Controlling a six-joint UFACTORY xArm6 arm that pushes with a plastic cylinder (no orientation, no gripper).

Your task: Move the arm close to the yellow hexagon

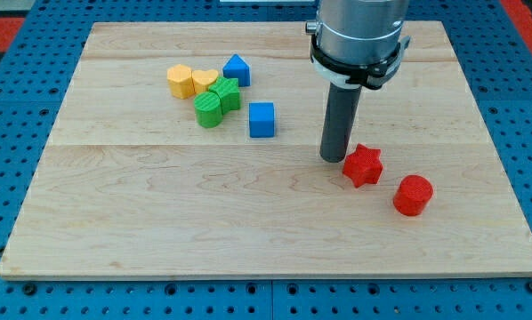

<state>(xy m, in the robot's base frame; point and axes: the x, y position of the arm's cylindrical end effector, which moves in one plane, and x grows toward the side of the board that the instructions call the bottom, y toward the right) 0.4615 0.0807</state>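
The yellow hexagon [180,80] lies at the upper left of the wooden board, at the left end of a cluster. A yellow heart [205,82] touches it on the right. My tip [334,157] rests on the board right of the view's centre, far to the right of and below the yellow hexagon. It stands just left of a red star [363,164], very near or touching it.
The cluster also holds two green blocks [209,110] [226,93] and a blue pointed block [237,69]. A blue cube [261,119] sits between the cluster and my tip. A red cylinder [413,195] lies at the lower right. The board [141,222] ends in blue pegboard.
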